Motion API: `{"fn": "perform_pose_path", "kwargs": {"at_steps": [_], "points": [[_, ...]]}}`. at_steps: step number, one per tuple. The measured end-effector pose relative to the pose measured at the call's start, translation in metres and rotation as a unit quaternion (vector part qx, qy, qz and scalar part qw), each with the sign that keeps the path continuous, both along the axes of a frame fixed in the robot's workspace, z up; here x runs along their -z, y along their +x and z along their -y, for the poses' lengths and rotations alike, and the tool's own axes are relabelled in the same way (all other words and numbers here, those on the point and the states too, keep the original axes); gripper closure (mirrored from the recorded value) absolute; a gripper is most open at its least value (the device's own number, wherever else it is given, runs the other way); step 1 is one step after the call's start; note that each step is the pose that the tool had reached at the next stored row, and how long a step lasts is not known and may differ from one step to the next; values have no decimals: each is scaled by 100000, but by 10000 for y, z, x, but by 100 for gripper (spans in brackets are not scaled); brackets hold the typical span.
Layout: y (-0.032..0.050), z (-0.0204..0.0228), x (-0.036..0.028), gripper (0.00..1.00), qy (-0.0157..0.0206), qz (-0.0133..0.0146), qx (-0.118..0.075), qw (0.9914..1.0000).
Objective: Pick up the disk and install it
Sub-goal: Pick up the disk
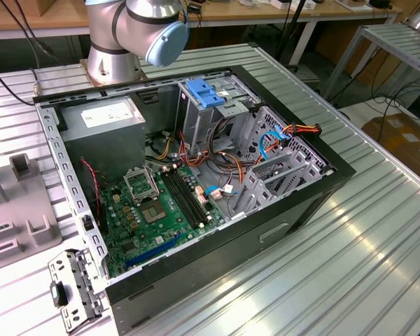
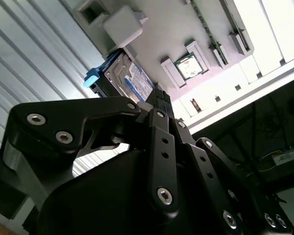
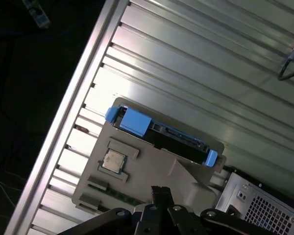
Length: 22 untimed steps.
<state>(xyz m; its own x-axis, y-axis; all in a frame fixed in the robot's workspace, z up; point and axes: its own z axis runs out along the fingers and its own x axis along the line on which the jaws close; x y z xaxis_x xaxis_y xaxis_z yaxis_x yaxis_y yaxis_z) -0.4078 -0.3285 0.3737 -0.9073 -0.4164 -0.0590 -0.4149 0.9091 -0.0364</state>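
Observation:
The disk [image 3: 172, 136] stands on edge in a slot of a grey fixture plate [image 3: 152, 171]. It is a silver drive with blue plastic rails, and its white and blue label [image 2: 137, 79] faces the second wrist camera. My gripper [image 3: 159, 192] hovers over the plate a short way from the disk, apart from it. The black fingers [image 2: 159, 98] lie together and hold nothing. The arm's base [image 1: 119, 42] stands behind the open computer case [image 1: 302, 210].
In the open case lie a green motherboard [image 1: 154, 210], a grey power supply [image 1: 101, 122], loose cables and a light-blue bracket [image 1: 206, 92] on the drive cage. A processor chip [image 3: 112, 160] sits on the fixture plate. The ribbed metal table [image 1: 364, 266] runs around the case.

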Motion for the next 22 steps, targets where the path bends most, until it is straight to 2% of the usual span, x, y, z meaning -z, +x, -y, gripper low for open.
{"fn": "perform_pose_path", "kwargs": {"at_steps": [7, 13, 19, 21, 22], "points": [[0, 0, 0, 89, 1, -1, -3824, 99927], [0, 0, 0, 89, -2, -1, -6765, 99771], [0, 0, 0, 89, 2, 2, -9346, 99562], [0, 0, 0, 89, 0, 0, -10560, 99441], [0, 0, 0, 89, -1, -1, -11532, 99333]]}}
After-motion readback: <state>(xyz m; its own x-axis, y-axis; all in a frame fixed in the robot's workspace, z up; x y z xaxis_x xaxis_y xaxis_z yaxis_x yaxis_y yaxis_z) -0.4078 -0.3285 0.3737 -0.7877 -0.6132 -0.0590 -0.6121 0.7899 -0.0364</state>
